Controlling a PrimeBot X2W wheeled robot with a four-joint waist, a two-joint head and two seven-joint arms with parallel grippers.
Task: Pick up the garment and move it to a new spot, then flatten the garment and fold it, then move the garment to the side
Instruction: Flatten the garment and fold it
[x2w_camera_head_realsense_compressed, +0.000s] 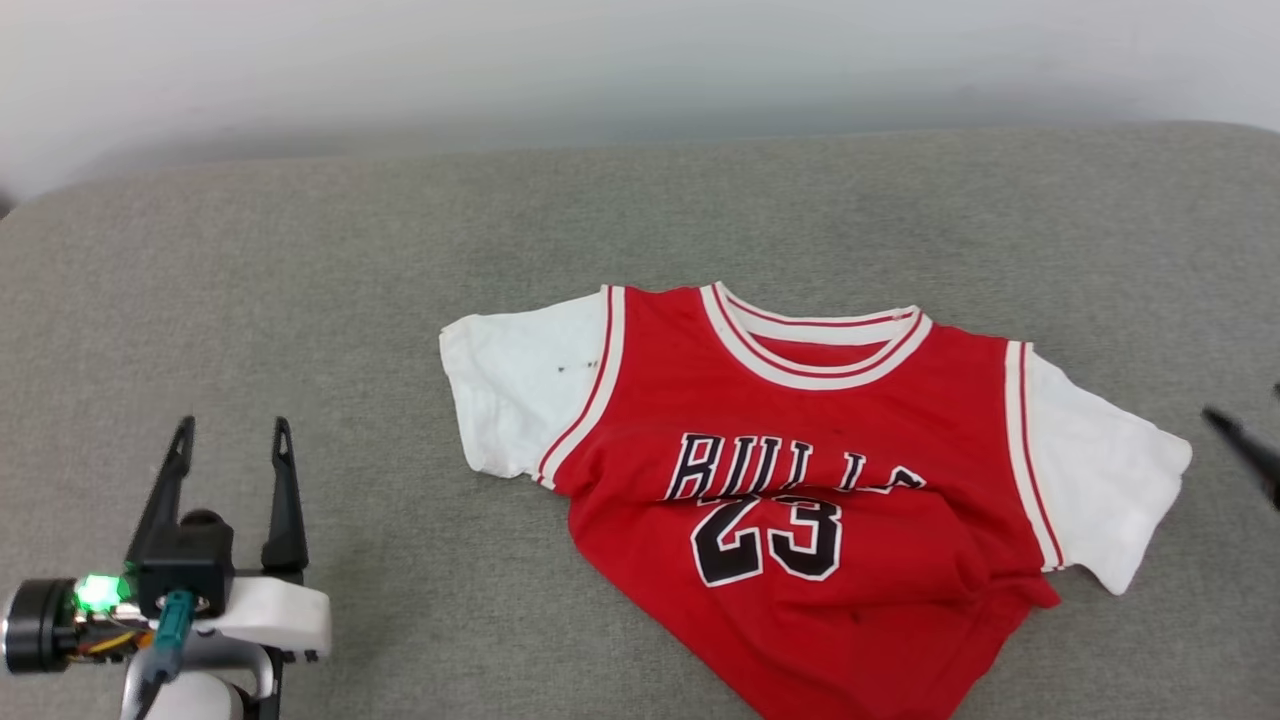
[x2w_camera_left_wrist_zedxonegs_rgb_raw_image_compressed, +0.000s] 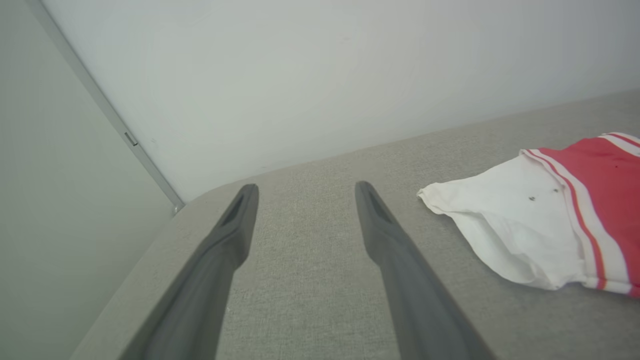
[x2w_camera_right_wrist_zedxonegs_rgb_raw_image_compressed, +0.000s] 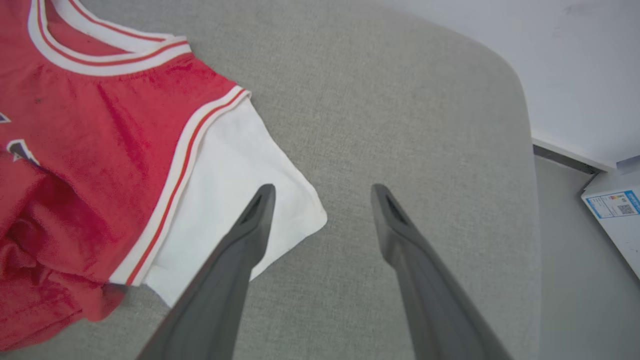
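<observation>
Lying chest-up on the grey cushion, right of centre, the garment is bunched at its near hem. Left gripper gapes empty, well apart at near left; right gripper gapes at the right sleeve edge. Risk: a 1-sleeve grab would drag it askew, deepening creases.

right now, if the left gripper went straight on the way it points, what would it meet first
The left gripper would likely meet bare grey cushion, or the wall behind it; the gripper is above the cushion, but its exact height is unclear. The shirt lies off to the right.
</observation>
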